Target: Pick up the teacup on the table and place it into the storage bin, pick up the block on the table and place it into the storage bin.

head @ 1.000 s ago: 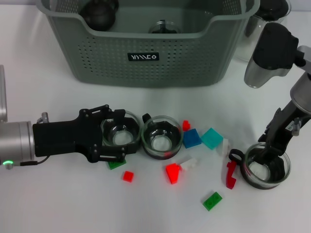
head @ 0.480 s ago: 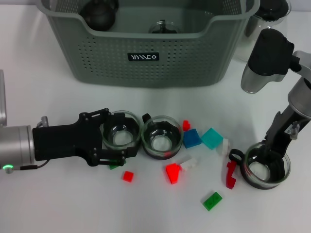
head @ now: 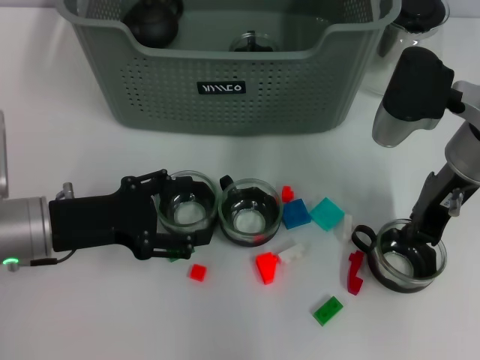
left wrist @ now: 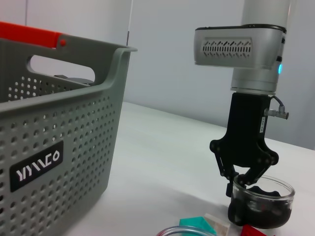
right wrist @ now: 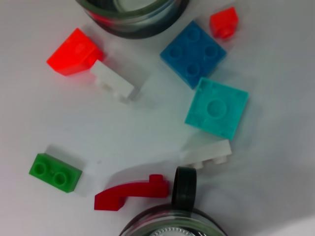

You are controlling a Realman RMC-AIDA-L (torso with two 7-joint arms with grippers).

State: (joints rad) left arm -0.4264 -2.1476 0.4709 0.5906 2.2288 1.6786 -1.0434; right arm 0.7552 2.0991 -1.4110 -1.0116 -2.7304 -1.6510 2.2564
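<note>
Three glass teacups stand on the white table. My left gripper (head: pixel 178 212) is open, with one finger on each side of the left teacup (head: pixel 187 206). A second teacup (head: pixel 249 212) touches it on the right. My right gripper (head: pixel 420 251) (left wrist: pixel 247 179) comes down from above and is shut on the rim of the third teacup (head: pixel 409 261) (left wrist: pixel 261 199) at the right. Loose blocks lie between the cups: blue (head: pixel 296 214) (right wrist: pixel 193 54), teal (head: pixel 327 213) (right wrist: pixel 216 108), a red wedge (head: pixel 265 266) and green (head: pixel 328 310). The storage bin (head: pixel 225 90) (left wrist: pixel 49 147) stands behind them.
A dark red curved piece (head: pixel 355 271) (right wrist: pixel 132 191) lies beside the right teacup's handle (right wrist: pixel 183 184). White blocks (head: pixel 291 253) and small red blocks (head: pixel 197 272) are scattered nearby. The bin holds a dark round object (head: pixel 154 22). A glass pot (head: pixel 420 15) with a dark lid stands at the back right.
My left gripper has shifted slightly toward the table's front around its teacup. The right teacup and its handle have shifted a little with my right gripper.
</note>
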